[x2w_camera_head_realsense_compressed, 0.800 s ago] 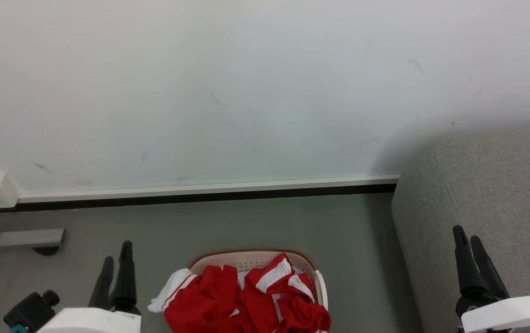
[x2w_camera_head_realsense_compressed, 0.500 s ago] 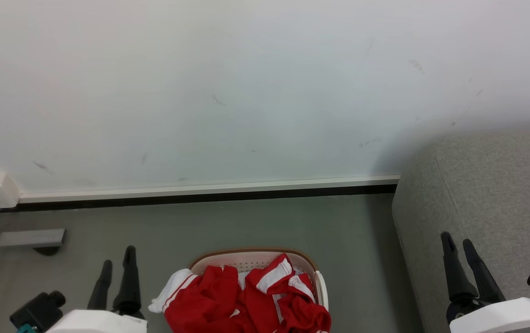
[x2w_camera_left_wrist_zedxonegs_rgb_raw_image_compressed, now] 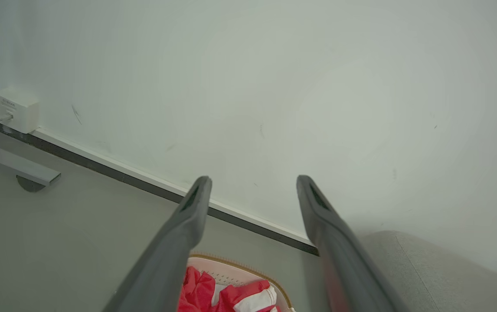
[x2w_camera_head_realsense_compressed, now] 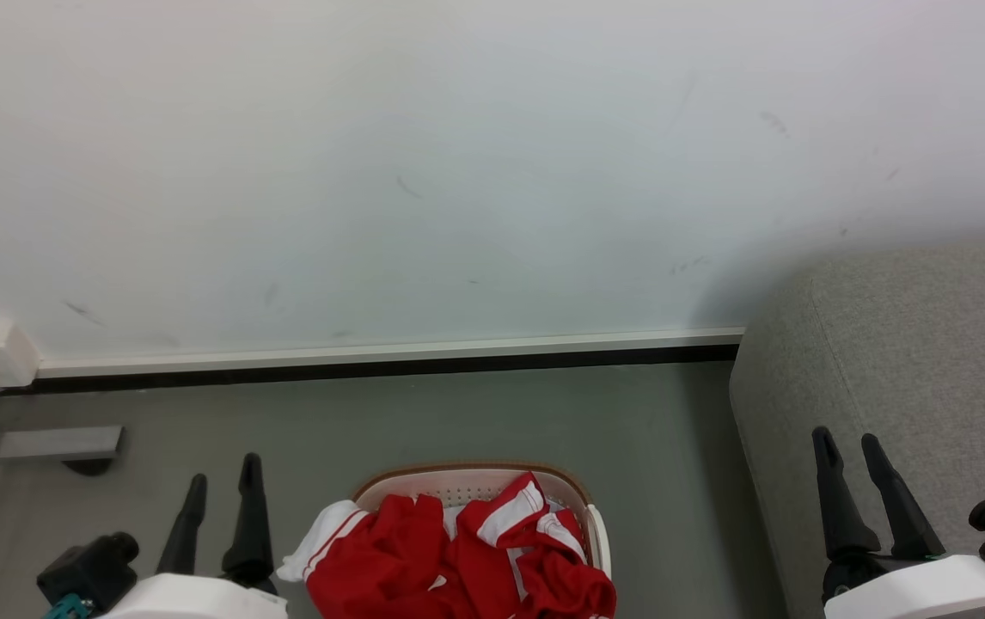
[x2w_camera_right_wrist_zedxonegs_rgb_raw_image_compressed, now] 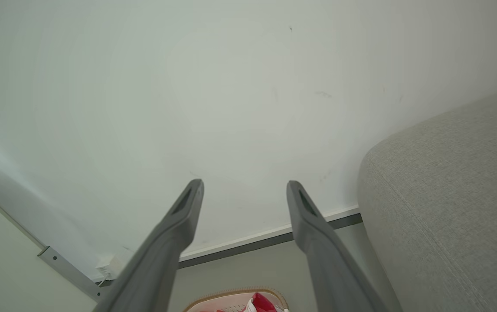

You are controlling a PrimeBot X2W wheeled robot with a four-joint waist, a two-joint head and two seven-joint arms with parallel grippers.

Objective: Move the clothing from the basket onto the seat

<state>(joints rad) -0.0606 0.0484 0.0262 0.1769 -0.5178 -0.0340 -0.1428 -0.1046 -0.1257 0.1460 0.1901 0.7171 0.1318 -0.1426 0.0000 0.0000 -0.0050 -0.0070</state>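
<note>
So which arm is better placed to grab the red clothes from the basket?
Probably the left: the left pincer, open, hangs beside the red clothing in the basket; the right pincer, also open, is farther off by the grey seat.

Clothing [x2w_camera_head_realsense_compressed: 458, 559] in basket [x2w_camera_head_realsense_compressed: 467, 478], left of seat [x2w_camera_head_realsense_compressed: 914, 344].

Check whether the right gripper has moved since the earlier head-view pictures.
Yes. The right gripper, open and empty, has shifted toward the robot's left, nearer the rounded left edge of the seat, which itself stayed put in that view.
</note>
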